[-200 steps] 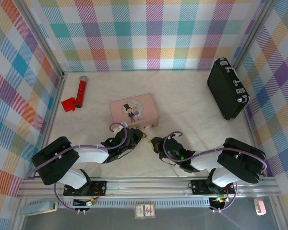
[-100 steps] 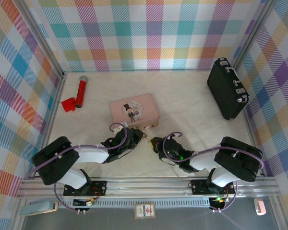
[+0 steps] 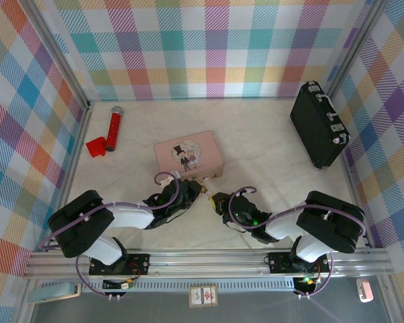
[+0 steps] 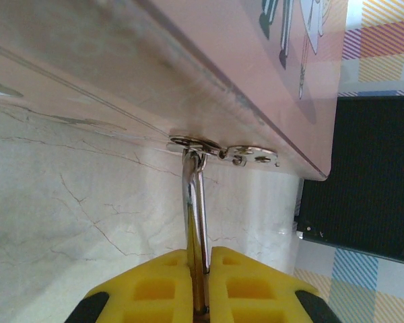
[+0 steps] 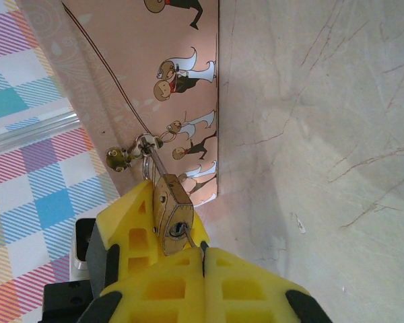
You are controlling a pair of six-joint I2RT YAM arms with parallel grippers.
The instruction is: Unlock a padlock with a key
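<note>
Most of the key (image 5: pixel 188 237) seems hidden within the right gripper (image 5: pixel 203 253).

The padlock (image 5: pixel 172 214) body is brass-coloured metal with a dull sheen; its shackle (image 4: pixel 192 202) is polished, bright silver metal. The key (image 5: pixel 186 235) is thin grey metal. The pink tin box (image 5: pixel 121 67) looks smooth and satin. The right gripper (image 5: pixel 203 250) has pads (image 5: pixel 242 276) of matt yellow plastic. The table (image 5: pixel 323 134) is matt and finely crackled.

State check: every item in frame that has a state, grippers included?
padlock: hanging on the tin's hasp, shackle looks seated
key: tip in the padlock's keyhole
left gripper: shut on padlock
right gripper: shut on key
pink tin box: lid shut
black case: closed
</note>
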